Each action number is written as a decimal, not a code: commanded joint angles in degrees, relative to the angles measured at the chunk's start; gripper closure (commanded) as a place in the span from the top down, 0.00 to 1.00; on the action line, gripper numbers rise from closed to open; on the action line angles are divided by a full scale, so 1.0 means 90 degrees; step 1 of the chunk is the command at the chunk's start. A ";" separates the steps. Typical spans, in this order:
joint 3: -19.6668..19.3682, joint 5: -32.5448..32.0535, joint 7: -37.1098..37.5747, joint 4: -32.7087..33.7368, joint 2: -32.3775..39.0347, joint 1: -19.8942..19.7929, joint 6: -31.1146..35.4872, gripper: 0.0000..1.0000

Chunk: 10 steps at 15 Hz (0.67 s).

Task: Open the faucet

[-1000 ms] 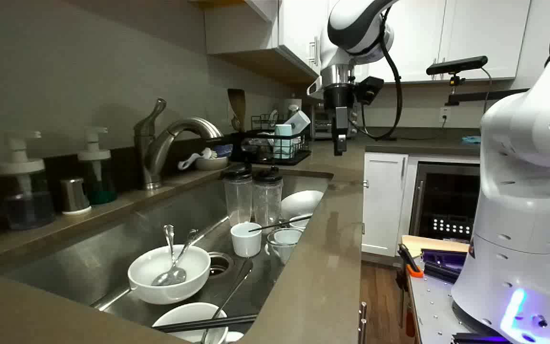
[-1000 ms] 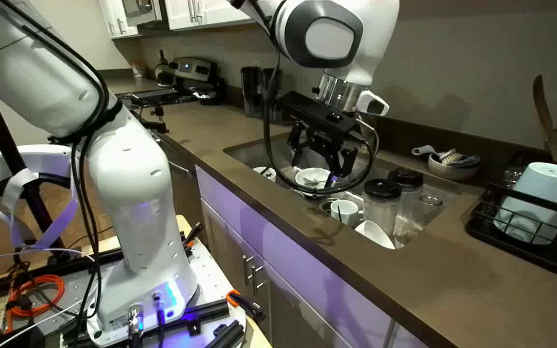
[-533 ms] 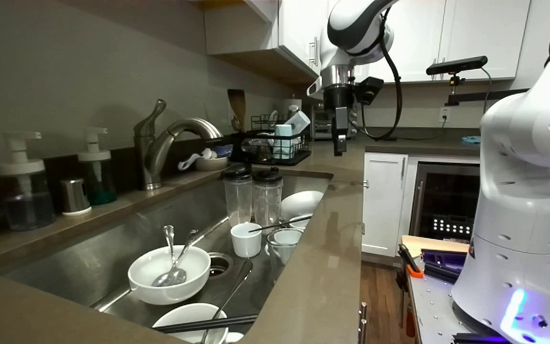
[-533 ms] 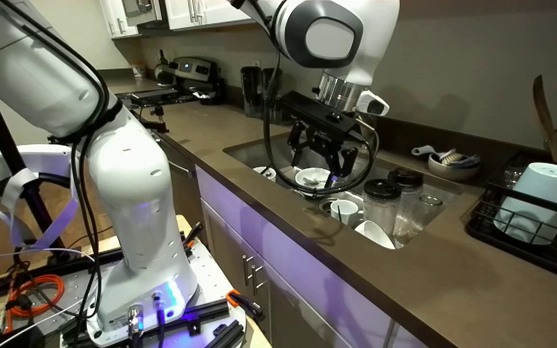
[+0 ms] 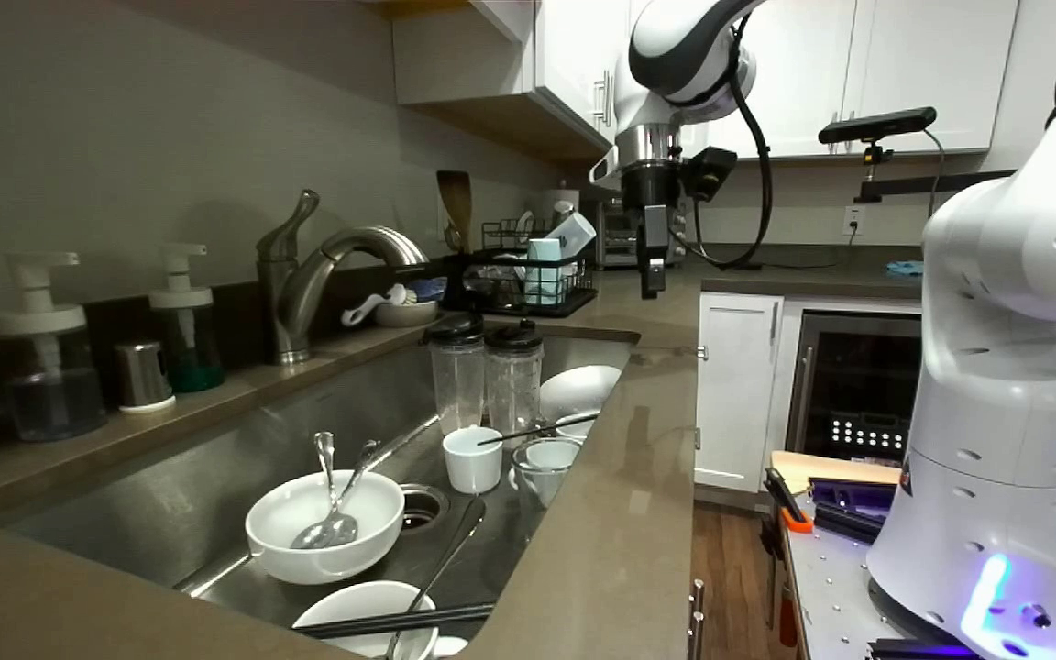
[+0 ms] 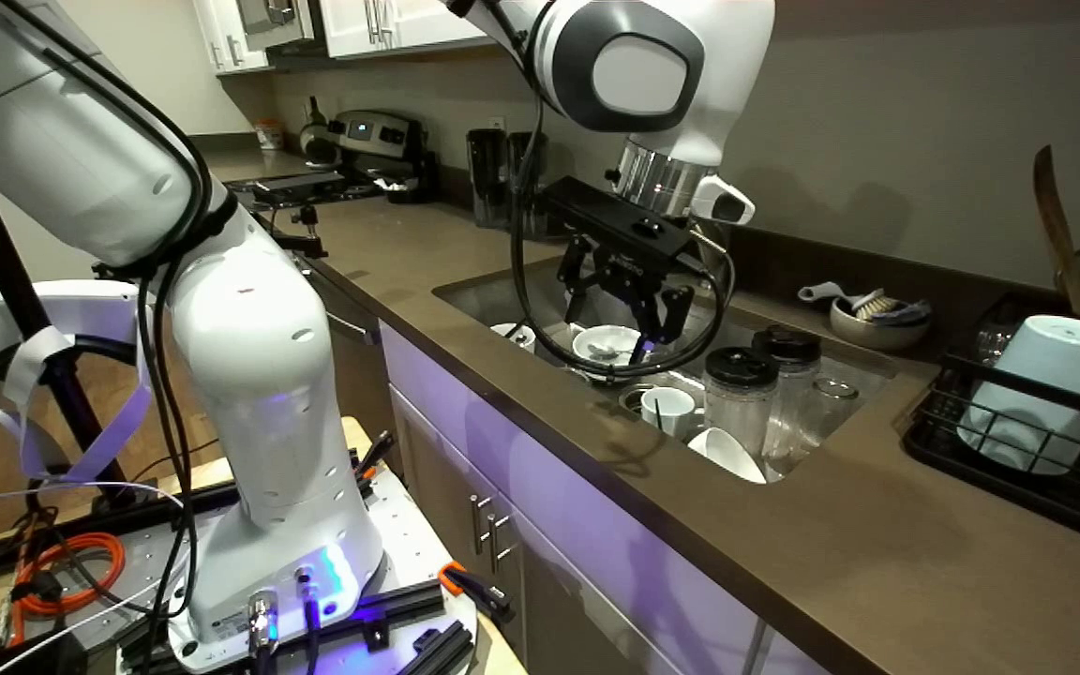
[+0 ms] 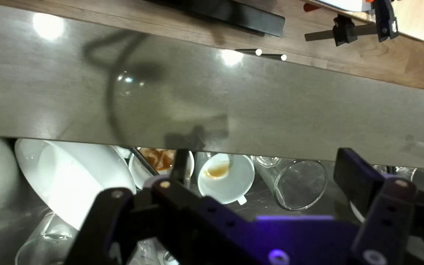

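Note:
The brushed-metal faucet (image 5: 302, 298) stands on the ledge behind the sink in an exterior view. Its slim lever handle (image 5: 292, 229) points up and its arched spout (image 5: 377, 244) reaches over the sink. In an exterior view it is mostly hidden behind the arm, with only a bit of metal (image 6: 712, 246) showing. It is out of the wrist view. My gripper (image 5: 653, 275) points down, high above the sink's front side, well apart from the faucet. Its fingers are wide apart and empty in an exterior view (image 6: 617, 323) and in the wrist view (image 7: 265, 167).
The sink (image 5: 170, 495) holds a white bowl (image 5: 308, 561) with spoons, a white mug (image 5: 473, 463), lidded clear tumblers (image 5: 514, 394) and glasses. Pump soap bottles (image 5: 38, 321) stand beside the faucet. A dish rack (image 6: 999, 478) stands on the counter (image 6: 840, 562). Cabinets (image 5: 464, 69) hang above.

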 commanded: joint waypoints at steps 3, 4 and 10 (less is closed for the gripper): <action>0.0193 0.0374 -0.0271 -0.0007 0.0095 -0.0184 0.0441 1.00; 0.0196 0.0429 -0.0301 -0.0021 0.0089 -0.0178 0.0581 1.00; 0.0145 0.0823 -0.0663 -0.0340 -0.0010 -0.0108 0.2210 1.00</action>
